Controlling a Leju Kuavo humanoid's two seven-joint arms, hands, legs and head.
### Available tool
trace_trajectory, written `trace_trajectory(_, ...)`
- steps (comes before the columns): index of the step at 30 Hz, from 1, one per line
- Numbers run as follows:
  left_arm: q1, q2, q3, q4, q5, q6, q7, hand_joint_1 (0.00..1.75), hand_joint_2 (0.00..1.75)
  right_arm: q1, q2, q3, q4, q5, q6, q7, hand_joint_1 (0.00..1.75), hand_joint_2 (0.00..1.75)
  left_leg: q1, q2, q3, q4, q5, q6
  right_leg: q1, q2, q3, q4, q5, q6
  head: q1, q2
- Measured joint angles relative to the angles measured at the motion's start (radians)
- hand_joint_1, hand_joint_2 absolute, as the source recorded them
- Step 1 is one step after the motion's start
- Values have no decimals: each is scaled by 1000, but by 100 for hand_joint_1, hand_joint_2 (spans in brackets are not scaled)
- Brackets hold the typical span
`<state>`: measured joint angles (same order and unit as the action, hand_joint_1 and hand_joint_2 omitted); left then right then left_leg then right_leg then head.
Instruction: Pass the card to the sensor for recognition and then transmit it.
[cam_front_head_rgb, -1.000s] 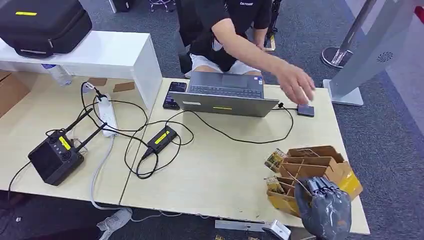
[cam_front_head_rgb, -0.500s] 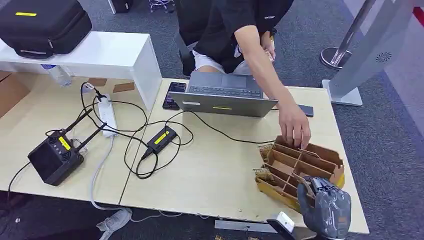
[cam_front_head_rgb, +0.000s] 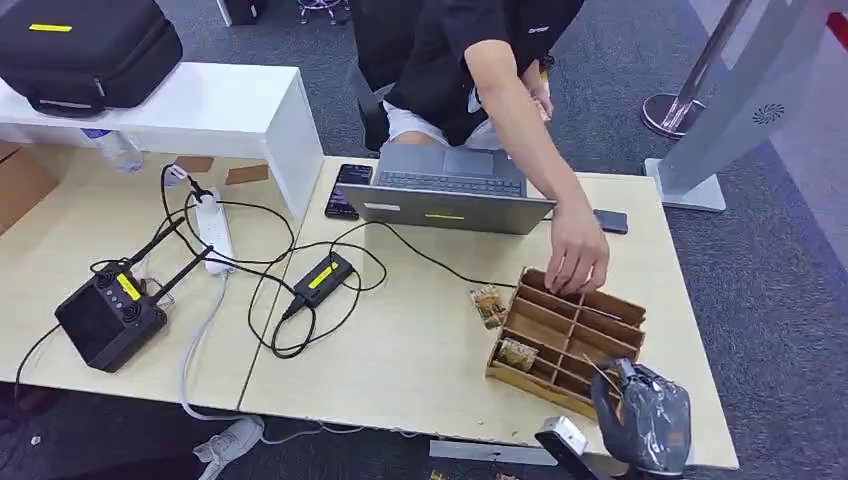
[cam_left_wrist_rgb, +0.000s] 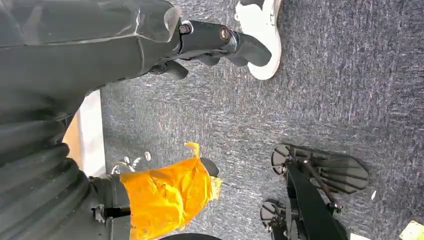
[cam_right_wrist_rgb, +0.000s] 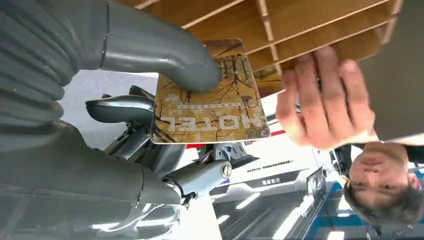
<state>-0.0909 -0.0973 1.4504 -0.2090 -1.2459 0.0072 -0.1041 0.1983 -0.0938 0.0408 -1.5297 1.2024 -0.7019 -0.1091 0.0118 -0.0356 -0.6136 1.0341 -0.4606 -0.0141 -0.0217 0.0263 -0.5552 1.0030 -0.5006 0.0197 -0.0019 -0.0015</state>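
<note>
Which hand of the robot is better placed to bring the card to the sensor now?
The right hand, probably. Its thumb already presses the card, and it hovers at the wooden organizer on the table. The left hand hangs low over the carpet floor, holding nothing.

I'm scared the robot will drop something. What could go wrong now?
1. The right robot hand pinches the card near one edge, so it might slip out.
2. A person's hand rests on the wooden box beside the robot hand, so they could bump.
3. Another card lies loose on the table and could get knocked.
</note>
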Motion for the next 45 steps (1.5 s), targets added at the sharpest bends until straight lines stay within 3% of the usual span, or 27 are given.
trace_trajectory(27,0,1,-5,0,-3,-1,0,0,175,-7,-12,15,29,-11,0,14,171,175,0,0,0,0,0,0,0,0,0,0,0,0,0,0)
trace_trajectory(33,0,3,-7,0,-9,-1,2,0,175,-14,-13,17,-43,-11,0,-71,175,175,0,0,0,0,0,0,0,0,0,0,0,0,0,0)
trace_trajectory(40,-1,6,-12,0,-23,-8,5,0,175,-98,-68,81,-151,-3,16,-18,175,175,0,2,0,0,0,0,0,1,1,1,1,0,0,0)
trace_trajectory(45,-6,10,-35,0,-49,-24,5,0,175,-338,-145,164,-123,-109,164,9,175,175,0,6,1,0,2,1,0,7,0,1,4,3,1,0)
